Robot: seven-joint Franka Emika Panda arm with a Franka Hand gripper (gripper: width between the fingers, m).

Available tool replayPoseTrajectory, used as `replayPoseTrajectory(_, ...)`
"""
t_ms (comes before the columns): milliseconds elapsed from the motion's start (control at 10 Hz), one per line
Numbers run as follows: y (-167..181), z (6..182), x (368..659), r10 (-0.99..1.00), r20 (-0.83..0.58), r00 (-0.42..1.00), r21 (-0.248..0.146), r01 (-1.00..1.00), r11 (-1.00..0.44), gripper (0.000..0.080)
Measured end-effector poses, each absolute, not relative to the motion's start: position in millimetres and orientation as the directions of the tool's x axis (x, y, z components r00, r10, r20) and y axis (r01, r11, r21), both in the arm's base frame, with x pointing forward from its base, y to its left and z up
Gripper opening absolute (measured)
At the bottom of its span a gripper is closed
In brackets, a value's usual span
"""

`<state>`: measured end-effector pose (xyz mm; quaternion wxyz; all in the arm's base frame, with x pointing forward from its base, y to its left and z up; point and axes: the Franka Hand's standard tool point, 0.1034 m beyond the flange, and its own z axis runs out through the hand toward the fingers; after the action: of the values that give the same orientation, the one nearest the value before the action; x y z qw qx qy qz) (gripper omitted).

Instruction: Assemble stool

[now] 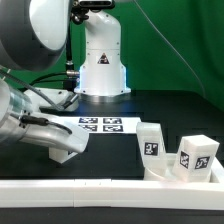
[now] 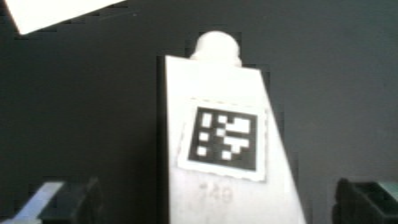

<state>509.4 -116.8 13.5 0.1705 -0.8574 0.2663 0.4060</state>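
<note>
In the exterior view we see the arm coming in from that view's left, with the gripper [image 1: 55,141] low over the black table [image 1: 115,152]. Under it a white leg [image 1: 72,148] lies on its side. From this angle we cannot tell if the fingers touch it.

Two more legs stand upright toward the view's right, the second leg [image 1: 150,140] and the third leg [image 1: 195,155], near each other and just inside the corner of the rail [image 1: 90,186]. We think the rail works as a stop, so that loose parts keep a known place. The marker board [image 1: 100,123] lies flat farther back, in front of the robot base [image 1: 102,60]. We see the seat in the exterior view, under the two standing legs.

In the wrist view the leg [image 2: 222,130] lies flat with its tag [image 2: 222,135] facing up and a small rounded peg [image 2: 217,45] at its far end. The fingers [image 2: 54,200] stand one on each side of it, wide open, and bare table shows between each finger and the leg, so nothing is gripped.

The leg is about in the middle between them. We judge that the gripper is placed so in order to close on the two long sides. A white corner [image 2: 54,15] shows at the picture's edge, and we cannot tell what it is.
</note>
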Motion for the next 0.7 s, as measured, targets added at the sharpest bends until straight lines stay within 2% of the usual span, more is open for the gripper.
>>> replayPoseTrajectory(200, -113.8, 10.6, 510.5, -0.32, -0.781, 0.537, -0.079, -0.592, -0.802, 0.0413)
replayPoseTrajectory(300, -114.2, 10.6, 510.5, -0.32, -0.781, 0.537, -0.079, -0.593, -0.801, 0.0413)
replayPoseTrajectory(400, -114.8, 10.6, 510.3, -0.321, -0.781, 0.536, -0.079, -0.594, -0.801, 0.0325)
replayPoseTrajectory(700, -113.8, 14.4, 512.5, -0.32, -0.777, 0.542, -0.082, -0.591, -0.803, 0.0325)
